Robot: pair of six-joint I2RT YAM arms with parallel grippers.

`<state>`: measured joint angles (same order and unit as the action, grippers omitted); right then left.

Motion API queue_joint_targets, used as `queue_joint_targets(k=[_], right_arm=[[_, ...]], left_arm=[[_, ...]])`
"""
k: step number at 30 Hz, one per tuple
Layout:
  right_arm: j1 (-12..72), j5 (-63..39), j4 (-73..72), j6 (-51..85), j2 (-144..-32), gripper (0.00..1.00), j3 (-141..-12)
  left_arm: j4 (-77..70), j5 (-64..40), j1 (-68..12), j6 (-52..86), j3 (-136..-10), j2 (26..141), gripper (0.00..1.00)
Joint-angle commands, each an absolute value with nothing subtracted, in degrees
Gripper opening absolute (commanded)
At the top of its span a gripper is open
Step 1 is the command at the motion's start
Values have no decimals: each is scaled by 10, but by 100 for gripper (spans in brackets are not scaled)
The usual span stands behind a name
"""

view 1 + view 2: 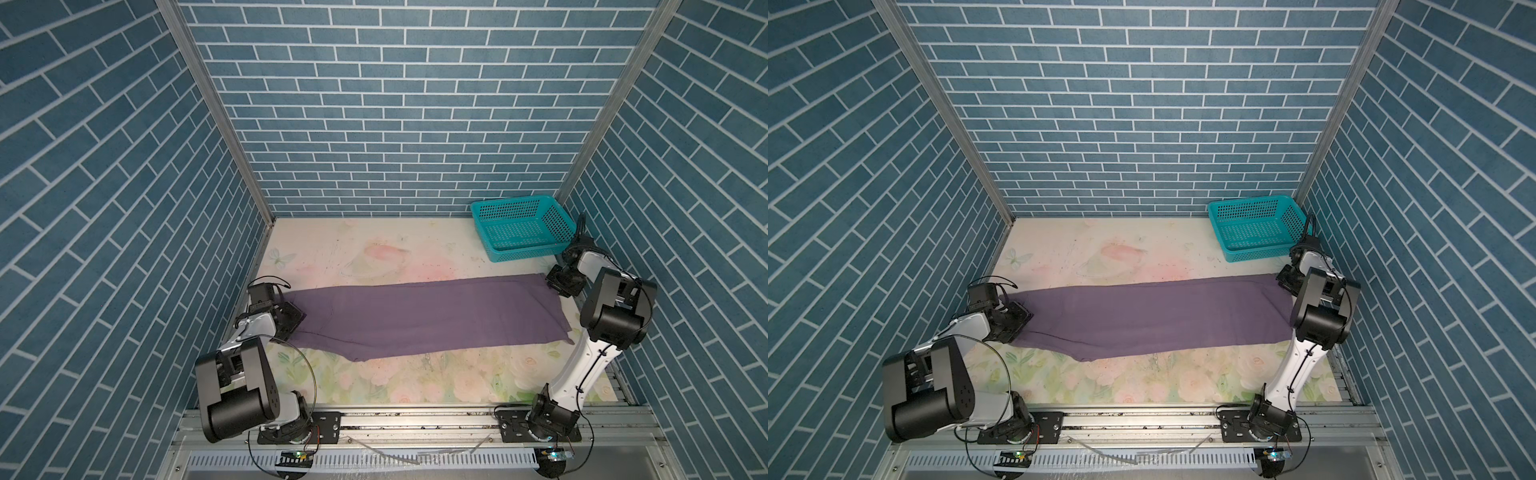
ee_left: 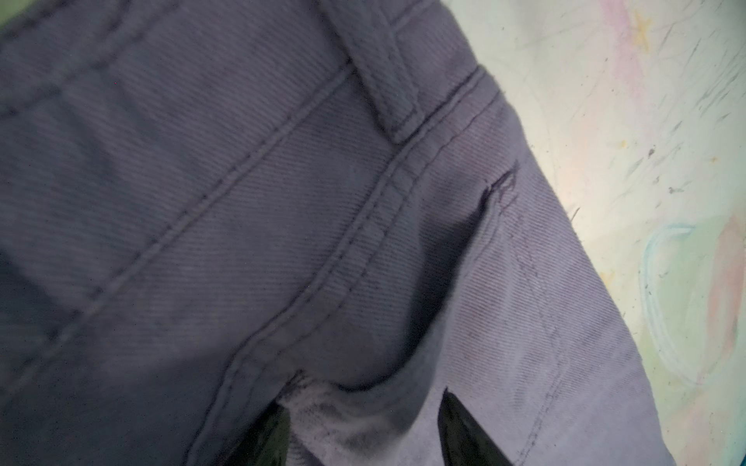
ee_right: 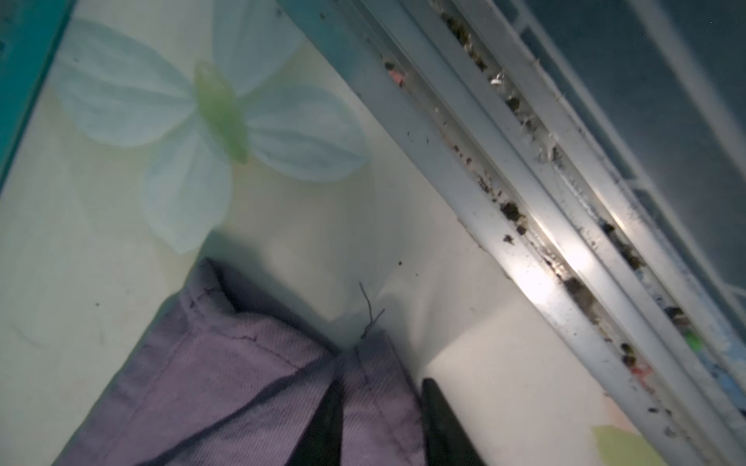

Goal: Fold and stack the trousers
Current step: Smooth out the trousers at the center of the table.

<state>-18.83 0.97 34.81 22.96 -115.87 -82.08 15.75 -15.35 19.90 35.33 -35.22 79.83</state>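
Note:
The purple trousers (image 1: 415, 316) (image 1: 1142, 316) lie stretched flat across the floral table, waist end on the left, leg hems on the right. My left gripper (image 1: 291, 316) (image 2: 363, 403) sits on the waist end, and its fingers (image 2: 464, 435) are apart at the pocket opening. At the far right corner, my right gripper (image 1: 555, 284) (image 3: 381, 383) is shut on the hem of the trousers (image 3: 242, 383), low over the table.
A teal mesh basket (image 1: 525, 253) (image 1: 1262, 255) stands at the back right corner, just behind the right arm. Brick-pattern walls close three sides. A metal rail (image 3: 524, 242) runs along the table edge beside the right gripper.

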Motion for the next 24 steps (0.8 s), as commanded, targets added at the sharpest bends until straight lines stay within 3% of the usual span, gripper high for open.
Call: queue_joint_targets(k=[1,16,24], right_arm=[[-191,-2,342,246,-1166,3,-803],[-191,42,333,248,-1071,0,-874],[-191,-1,300,256,-1124,0,-901]], left_arm=[[193,-143,199,348,-318,839,60],[192,-145,198,348,-322,845,60],[192,-143,198,350,-323,850,60]])
